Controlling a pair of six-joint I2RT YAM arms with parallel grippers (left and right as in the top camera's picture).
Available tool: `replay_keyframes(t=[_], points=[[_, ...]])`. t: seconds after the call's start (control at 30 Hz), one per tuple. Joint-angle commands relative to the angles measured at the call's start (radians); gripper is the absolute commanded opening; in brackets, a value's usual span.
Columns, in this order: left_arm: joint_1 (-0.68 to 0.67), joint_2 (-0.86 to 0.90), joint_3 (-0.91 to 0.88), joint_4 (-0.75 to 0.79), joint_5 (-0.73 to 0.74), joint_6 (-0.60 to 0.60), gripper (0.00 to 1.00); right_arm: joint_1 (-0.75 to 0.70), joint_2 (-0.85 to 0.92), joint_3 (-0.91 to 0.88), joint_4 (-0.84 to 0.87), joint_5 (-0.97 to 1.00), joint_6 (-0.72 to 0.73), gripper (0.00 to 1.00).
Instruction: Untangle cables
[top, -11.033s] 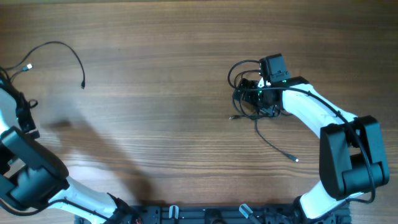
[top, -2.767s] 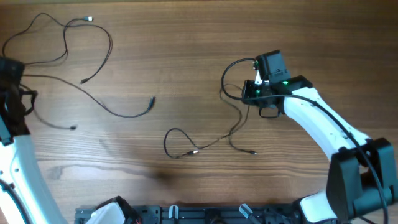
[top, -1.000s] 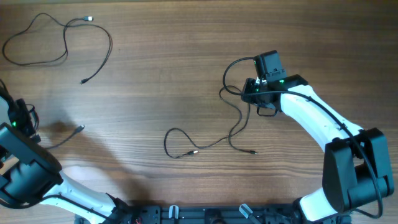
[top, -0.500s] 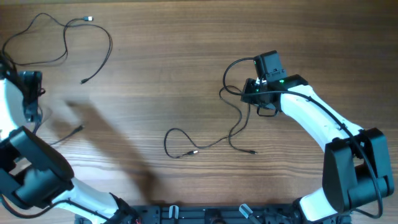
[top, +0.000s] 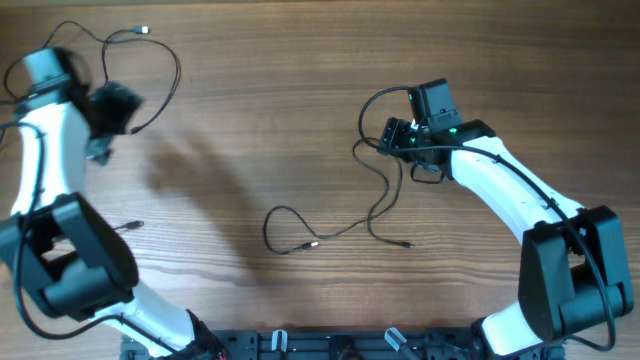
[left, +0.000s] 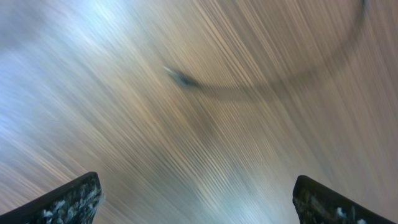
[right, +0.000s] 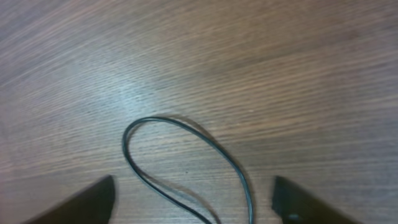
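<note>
Overhead, the cables (top: 340, 231) lie as limp, likely light strands mid-tabletop (top: 260, 120) and far left, one loop by the right hand (top: 392, 135). Left wrist: the left hand (left: 199, 200) gapes empty over blurred wood. Right wrist: fingers spread, gripping nothing, so I'd pinch the soft loop (right: 158, 118) mid-strand.

A wooden table (top: 300, 80) fills the overhead view (grain running left to right). A soft shadow (top: 200, 175) lies on its left part.
</note>
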Motion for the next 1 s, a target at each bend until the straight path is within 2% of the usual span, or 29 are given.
replay_keyframes(t=[0.0,0.07,0.13,0.2,0.37,0.57,0.77,0.9,0.97], points=[[-0.213,-0.013,-0.002,-0.055,0.118,0.029,1.0,-0.046,0.002,0.021,-0.018,-0.055,0.013,1.0],[-0.312,-0.013,-0.002,-0.064,0.14,0.017,1.0,-0.099,-0.027,0.031,-0.065,-0.059,0.014,1.0],[-0.443,-0.013,-0.002,-0.064,0.23,0.014,1.0,-0.185,-0.084,0.033,-0.119,-0.059,0.016,1.0],[-0.565,-0.012,-0.002,-0.063,0.233,0.044,1.0,-0.269,-0.141,0.033,-0.166,-0.084,0.016,1.0],[-0.864,0.033,-0.002,-0.04,0.143,0.245,1.0,-0.457,-0.22,0.033,-0.293,-0.112,-0.016,1.0],[-1.166,0.119,-0.002,-0.051,-0.066,0.247,1.0,-0.541,-0.217,0.032,-0.346,-0.1,-0.095,1.0],[-1.294,0.192,-0.002,-0.092,-0.118,0.235,1.0,-0.542,-0.217,0.032,-0.344,-0.1,-0.119,1.0],[-1.323,0.22,-0.002,-0.09,-0.12,0.236,0.81,-0.542,-0.217,0.031,-0.348,-0.1,-0.119,1.0],[-1.322,0.238,-0.002,-0.09,-0.123,0.235,0.8,-0.542,-0.217,0.031,-0.348,-0.1,-0.119,1.0]])
